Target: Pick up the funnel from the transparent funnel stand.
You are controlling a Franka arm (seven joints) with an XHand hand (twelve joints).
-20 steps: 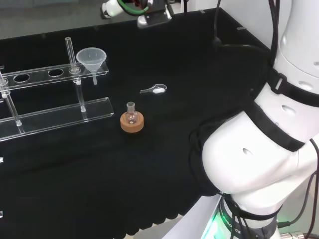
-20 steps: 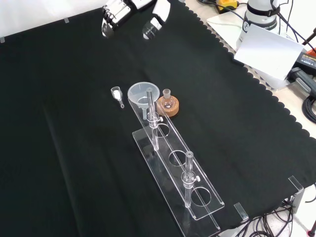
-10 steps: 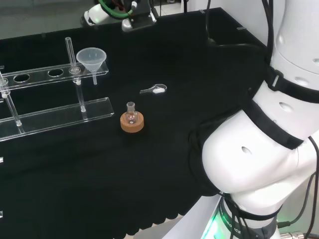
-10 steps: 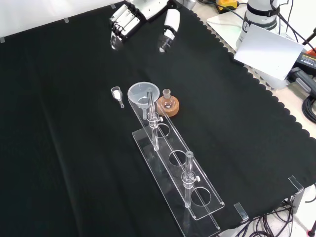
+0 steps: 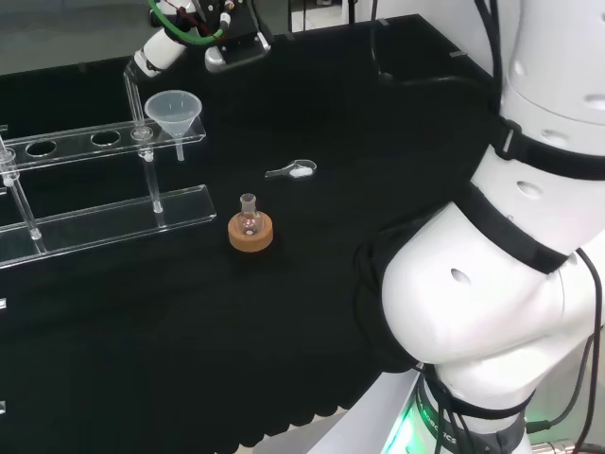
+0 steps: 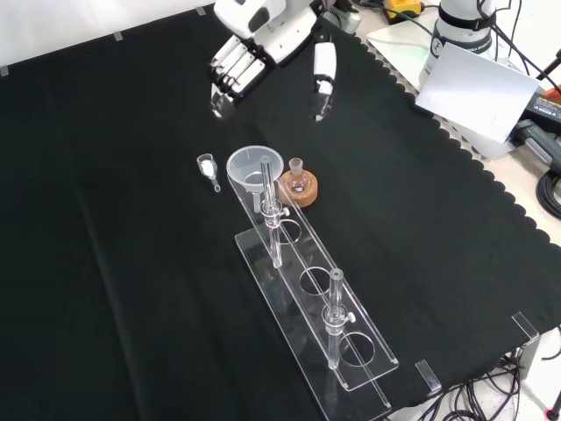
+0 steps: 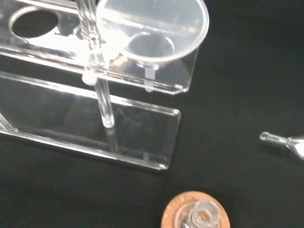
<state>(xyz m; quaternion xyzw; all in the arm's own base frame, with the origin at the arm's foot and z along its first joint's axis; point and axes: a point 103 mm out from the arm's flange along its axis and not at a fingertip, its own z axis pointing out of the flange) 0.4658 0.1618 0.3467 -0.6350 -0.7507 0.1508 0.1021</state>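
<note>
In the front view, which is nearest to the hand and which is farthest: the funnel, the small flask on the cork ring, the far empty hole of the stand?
From the hand, front view:
1. Funnel, in the stand's end hole, just below the hand.
2. Small flask on its cork ring, right of the funnel; close to it, but slightly farther.
3. Far empty hole, at the stand's lower end.

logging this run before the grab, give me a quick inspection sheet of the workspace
surface: black cloth over the bench.
job's things: funnel seated in the end hole of the transparent funnel stand, untouched.
clutter: small flask on a cork ring; small scoop with white powder beside the funnel.
hand: hand above the cloth beyond the funnel, fingers straight, holding nothing.
cables: bundles at the front view's right edge, off the cloth.
surroundings: white equipment at the front view's upper right.
</note>
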